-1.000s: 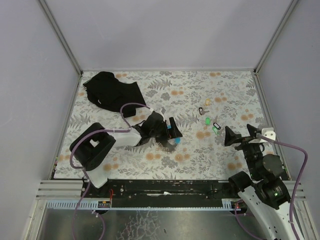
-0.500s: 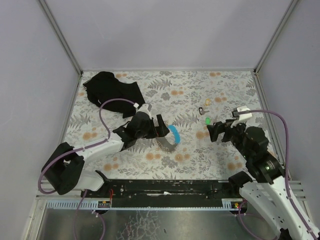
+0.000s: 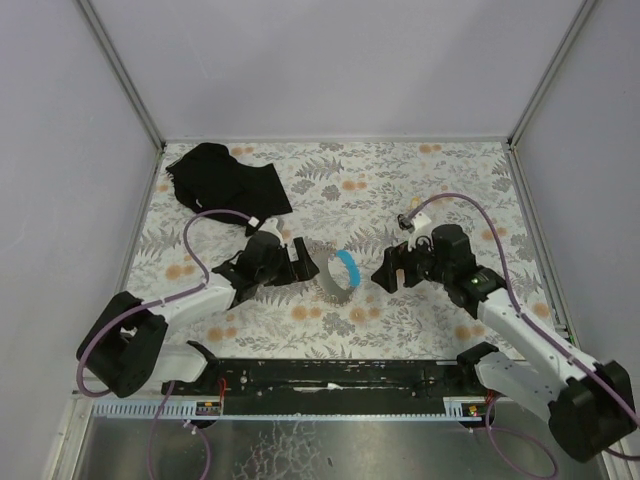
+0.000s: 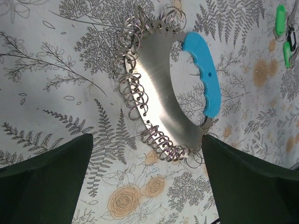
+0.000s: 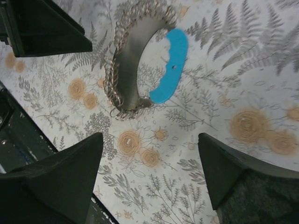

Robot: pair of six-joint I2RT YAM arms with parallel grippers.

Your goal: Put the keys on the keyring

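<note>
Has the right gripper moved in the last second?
Yes: the right gripper went leftward in the top view, away from the table's right edge, toward the keyring.

Keyring w/ blue band lies flat; green keys loose nr it.

Keyring, keys, black cloth on table

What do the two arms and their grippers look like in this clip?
The left arm and right arm are white with black joints; a purple cable loops along each. The left gripper and right gripper are black with broad wedge-shaped fingers.
</note>
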